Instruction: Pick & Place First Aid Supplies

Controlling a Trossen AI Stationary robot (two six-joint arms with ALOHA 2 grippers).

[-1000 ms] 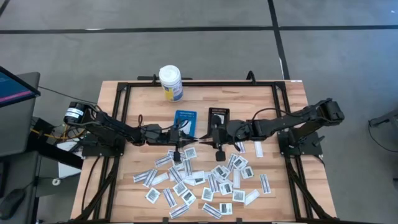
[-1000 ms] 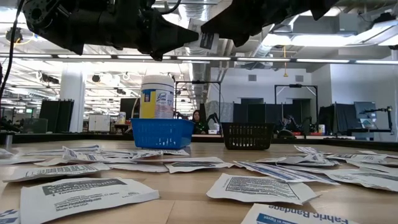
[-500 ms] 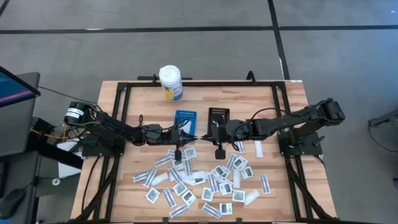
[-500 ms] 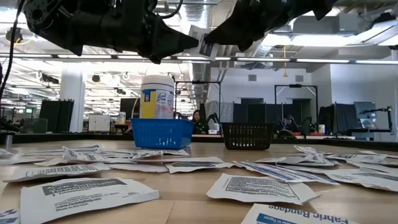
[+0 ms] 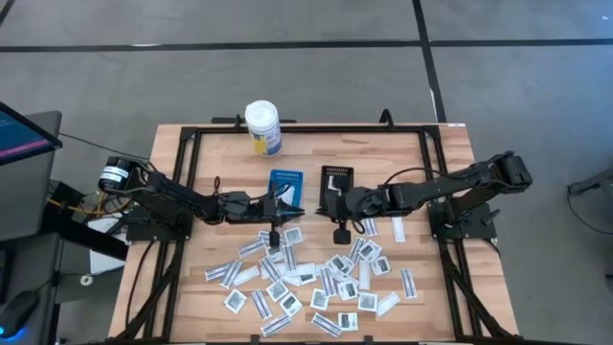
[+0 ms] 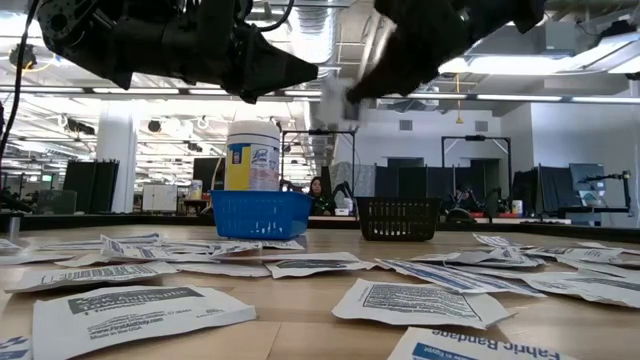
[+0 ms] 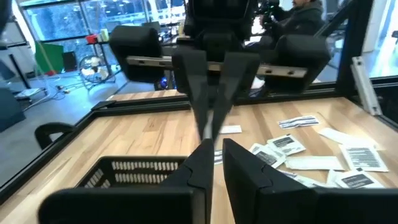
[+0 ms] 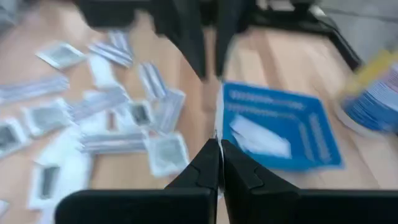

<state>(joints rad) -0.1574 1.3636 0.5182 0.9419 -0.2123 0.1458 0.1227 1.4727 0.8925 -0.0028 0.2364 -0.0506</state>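
Your left hand (image 5: 299, 208) hovers mid-tabletop just right of the blue tray (image 5: 284, 185), its fingers (image 7: 239, 174) slightly parted and empty. Facing it, your right hand (image 5: 321, 203) sits just in front of the black tray (image 5: 336, 179), clamped shut on one thin white packet (image 8: 217, 119) edge-on. The other first aid supplies (image 5: 305, 278) lie scattered across the near tabletop (image 5: 220, 153). The white bottle (image 5: 262, 127) stands far left.

"Fabric Bandage" on nearest packet (image 6: 490, 347), "Lysol" on bottle (image 6: 251, 155)
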